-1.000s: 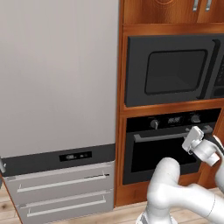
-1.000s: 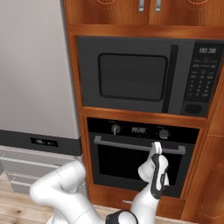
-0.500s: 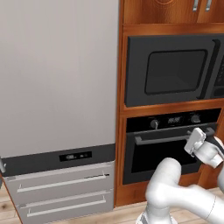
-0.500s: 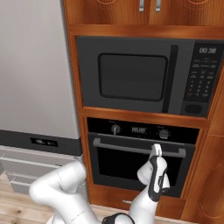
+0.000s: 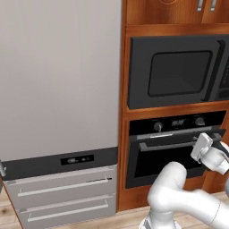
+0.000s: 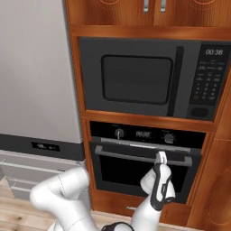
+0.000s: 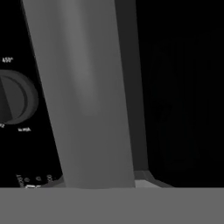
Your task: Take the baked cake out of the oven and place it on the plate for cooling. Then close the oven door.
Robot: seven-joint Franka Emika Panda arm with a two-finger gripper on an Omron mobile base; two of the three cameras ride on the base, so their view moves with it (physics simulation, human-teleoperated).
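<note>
The black oven (image 5: 179, 123) (image 6: 144, 134) is built in under the microwave. My gripper (image 6: 161, 156) (image 5: 198, 142) is shut on the long silver handle (image 6: 126, 154) (image 5: 165, 144) (image 7: 87, 96) of the oven door (image 6: 131, 173) (image 5: 165, 166), near the bar's right end. The door's top edge stands slightly out from the oven front. In the hand view the bar runs close across the frame, with a round knob (image 7: 15, 96) beside it. The cake is hidden behind the dark door. The plate is out of view.
A black microwave (image 5: 179, 71) (image 6: 144, 76) sits in the wooden cabinet above the oven. A tall grey fridge (image 5: 58, 76) with drawers (image 5: 62, 188) stands to the left. Wood floor lies below.
The gripper has closed on the handle and dropped a little with it. The door's top has come slightly away from the oven front.
</note>
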